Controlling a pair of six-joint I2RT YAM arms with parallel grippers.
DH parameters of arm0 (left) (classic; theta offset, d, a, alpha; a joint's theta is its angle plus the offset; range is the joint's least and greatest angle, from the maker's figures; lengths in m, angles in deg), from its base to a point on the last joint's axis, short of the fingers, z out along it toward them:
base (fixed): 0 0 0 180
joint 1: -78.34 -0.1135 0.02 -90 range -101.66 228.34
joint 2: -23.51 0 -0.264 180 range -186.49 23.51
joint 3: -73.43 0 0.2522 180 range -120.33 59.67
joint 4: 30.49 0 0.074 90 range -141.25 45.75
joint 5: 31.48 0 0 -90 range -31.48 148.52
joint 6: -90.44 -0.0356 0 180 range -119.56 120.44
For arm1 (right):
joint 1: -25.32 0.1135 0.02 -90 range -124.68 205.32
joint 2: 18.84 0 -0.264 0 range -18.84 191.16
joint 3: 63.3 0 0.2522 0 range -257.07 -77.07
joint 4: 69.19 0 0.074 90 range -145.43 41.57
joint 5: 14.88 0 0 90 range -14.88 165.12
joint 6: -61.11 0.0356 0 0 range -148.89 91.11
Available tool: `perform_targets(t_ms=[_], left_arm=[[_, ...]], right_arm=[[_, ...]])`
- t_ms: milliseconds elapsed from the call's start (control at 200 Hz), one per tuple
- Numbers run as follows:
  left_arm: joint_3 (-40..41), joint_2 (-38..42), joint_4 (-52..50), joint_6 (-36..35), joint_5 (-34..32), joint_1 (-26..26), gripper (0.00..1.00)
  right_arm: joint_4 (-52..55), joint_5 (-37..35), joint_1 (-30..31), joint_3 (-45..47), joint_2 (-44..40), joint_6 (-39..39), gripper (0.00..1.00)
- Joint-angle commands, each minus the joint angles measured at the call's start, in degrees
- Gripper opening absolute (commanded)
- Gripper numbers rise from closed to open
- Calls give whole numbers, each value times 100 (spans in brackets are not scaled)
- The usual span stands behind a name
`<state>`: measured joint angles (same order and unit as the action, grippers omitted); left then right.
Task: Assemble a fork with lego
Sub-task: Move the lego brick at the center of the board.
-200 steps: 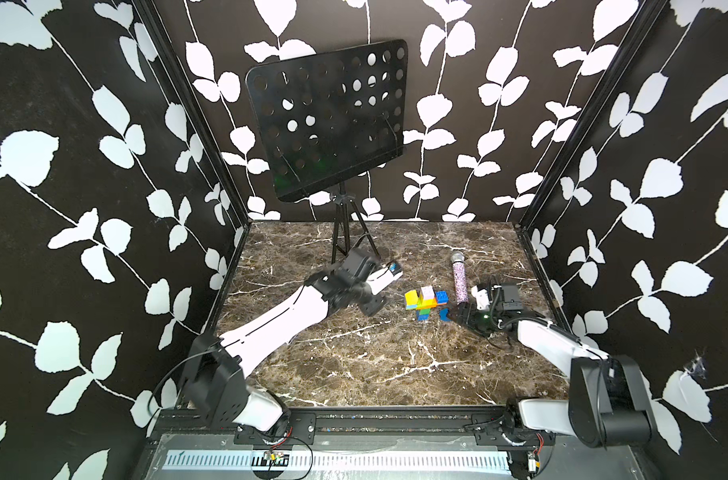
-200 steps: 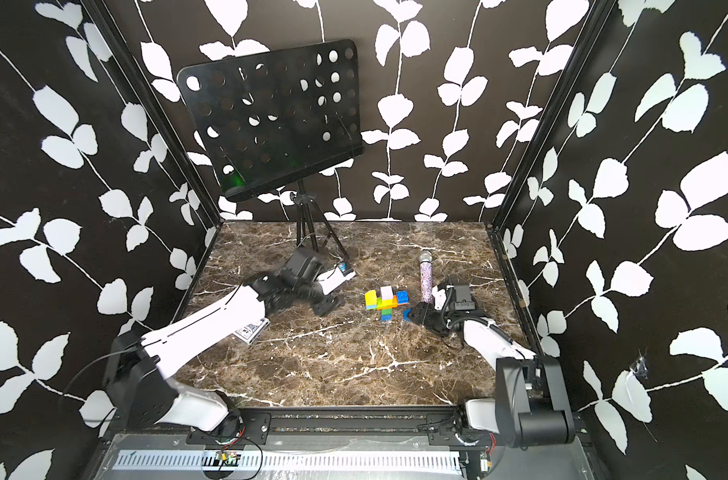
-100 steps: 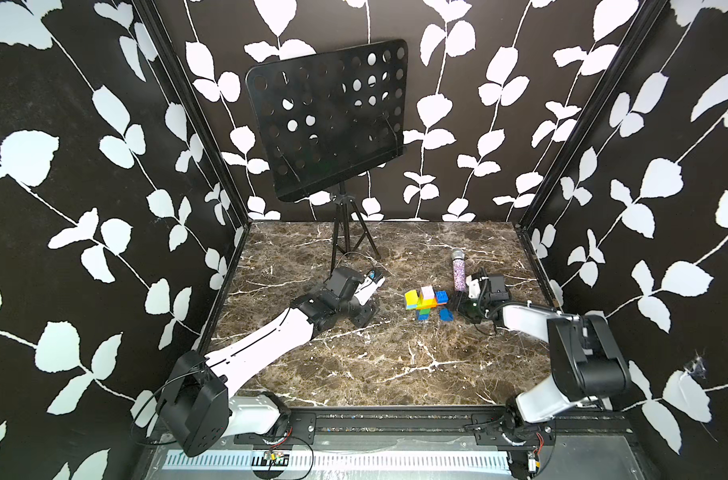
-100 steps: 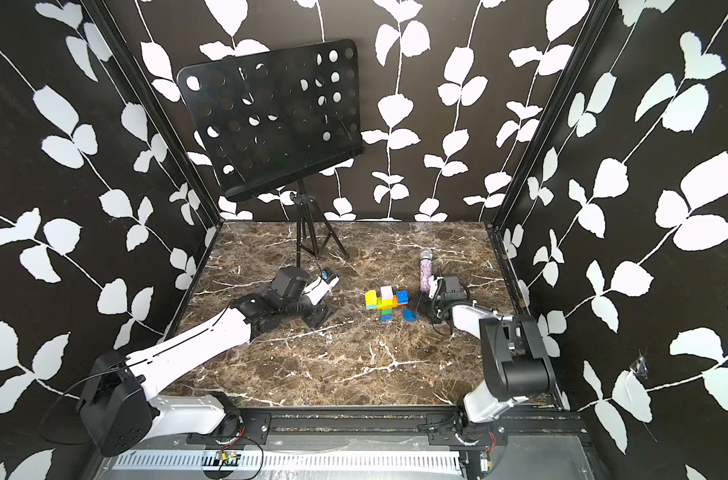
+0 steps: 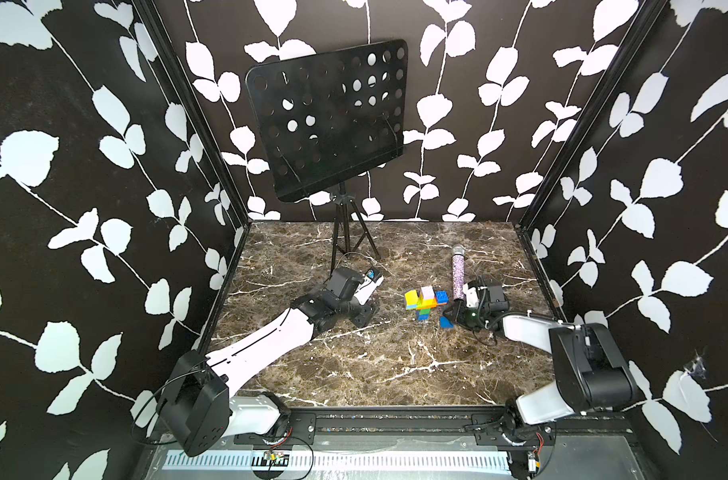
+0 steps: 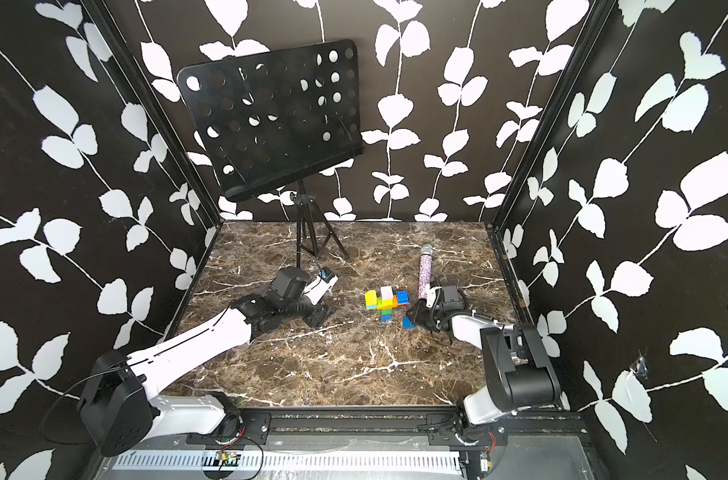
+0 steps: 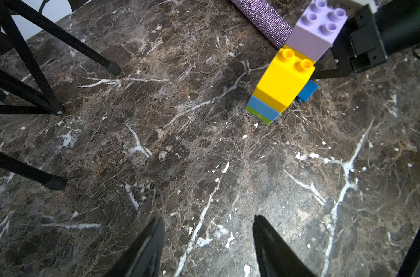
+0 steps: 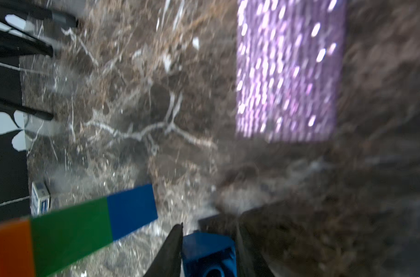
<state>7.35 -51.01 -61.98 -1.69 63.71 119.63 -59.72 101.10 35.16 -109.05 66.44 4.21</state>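
Brown marble bench [image 5: 395, 365] carries the flat multicoloured brick fork [image 5: 423, 302] between its centre and right edge. Its green-and-blue stem, orange crossbar and yellow, lilac and blue prongs are all seated. Apparently only a small loose blue brick [image 8: 207, 251] is left to add. The right gripper [image 8: 209, 233] pinches it just beside the stem's blue end. The left gripper [image 7: 208, 217] gapes wide and empty over bare marble. No writing is legible.

Even, bright light is pouring from overhead in both top views, casting only soft, short shadows beside the black-and-white left gripper [image 5: 365, 316] on the dark brown white-veined marble tabletop [image 5: 395, 361]. Ahead of the right gripper [image 8: 209, 230], its wrist view is smearing. The glittery purple cylindrical microphone [image 8: 288, 72] is streaking, and the blue studded plastic brick [image 8: 207, 251] between its fingers is looking soft. The left wrist view is reading crisp.
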Motion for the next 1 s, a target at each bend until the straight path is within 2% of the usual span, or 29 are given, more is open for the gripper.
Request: perform_targets(t_ms=[0,120,295,465,615,690,815,890,995], left_arm=[[-4,-54,34,227,168,-25,61],[140,-10,147,647,254,-25,59],[528,118,327,1384,570,-25,54],[1114,357,836,2280,664,-21,51],[1416,415,1237,2522,696,-18,49],[1487,436,1254,2582,681,-19,48],[1522,436,1119,2608,777,-17,48],[1540,435,1097,2581,817,-17,48],[1540,432,1034,2528,826,-17,48]], right_arm=[[733,-86,161,395,-156,39,32],[952,-242,393,735,-849,402,32],[1561,-355,944,1056,-1906,864,40],[2633,-799,993,947,-2928,576,50],[2766,-911,1054,815,-2657,251,55],[2493,-903,1107,773,-2517,11,52],[2648,-891,1124,406,-2262,-1037,47],[2587,-811,1125,287,-2122,-1445,48],[2292,-432,1130,251,-1897,-1580,52]])
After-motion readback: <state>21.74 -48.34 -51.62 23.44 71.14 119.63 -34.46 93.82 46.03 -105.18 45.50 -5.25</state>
